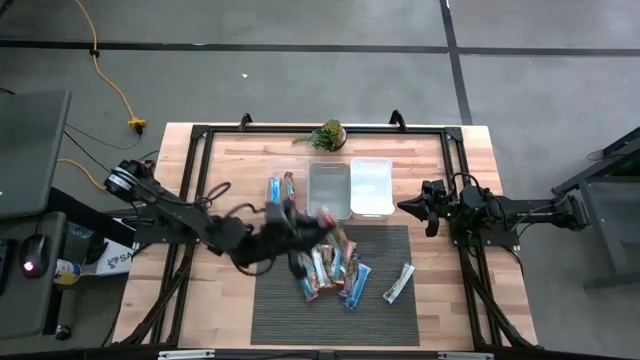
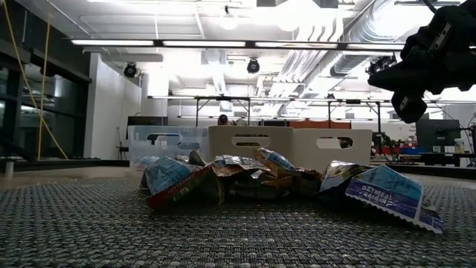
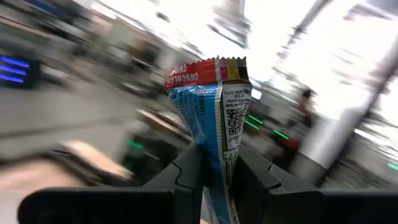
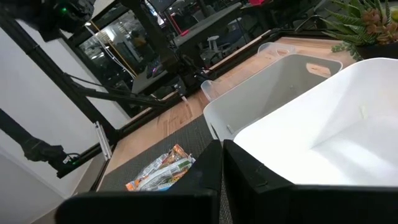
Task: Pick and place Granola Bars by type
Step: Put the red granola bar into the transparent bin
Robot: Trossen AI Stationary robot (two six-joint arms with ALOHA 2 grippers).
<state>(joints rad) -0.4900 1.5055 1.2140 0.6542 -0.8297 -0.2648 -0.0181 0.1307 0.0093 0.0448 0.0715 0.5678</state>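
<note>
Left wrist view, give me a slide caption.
Left gripper, jaws shut on a blue bar, holds it upright.

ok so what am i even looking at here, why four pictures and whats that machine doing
It is a two-armed robot at a wooden table, filmed by four cameras at once: one overhead, one at table-top height, one on each wrist. On the dark mat lies a heap of wrapped granola bars; behind it stand three bins, the left one already holding two bars, and a small plant. The left gripper pinches a blue bar with a red end, lifted above the heap. The right gripper waits shut beside the white bin.
</note>
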